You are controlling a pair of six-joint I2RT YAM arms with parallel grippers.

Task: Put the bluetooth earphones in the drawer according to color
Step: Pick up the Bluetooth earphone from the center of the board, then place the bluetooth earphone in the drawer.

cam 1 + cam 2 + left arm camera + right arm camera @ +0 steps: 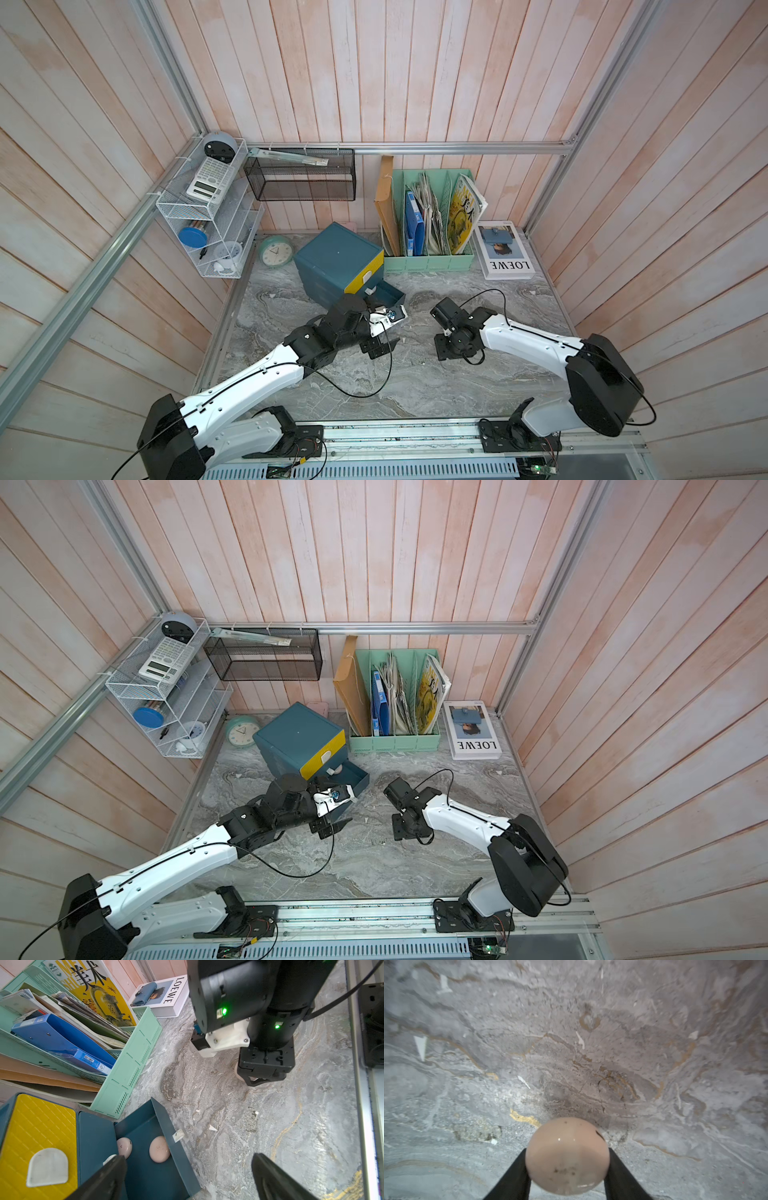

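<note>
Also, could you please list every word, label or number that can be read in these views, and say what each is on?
"LOEWE": cover of the white hardback book, also legible in both top views.
"美术" and "MEI": cover of the yellow magazine in the mint-green file rack.
Too small or blurred to read: the barcode sticker on the blue plastic binder, the white calculator and the mint-green round clock.

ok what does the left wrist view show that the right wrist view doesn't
Only the left wrist view: the open drawer with two pink cases inside, the yellow drawer front, the file rack, and the wide-open left tool. Only the right wrist view: the right tool closed on the sides of a third pink case. Both: the marbled table; the left wrist view also catches the right tool from outside.
</note>
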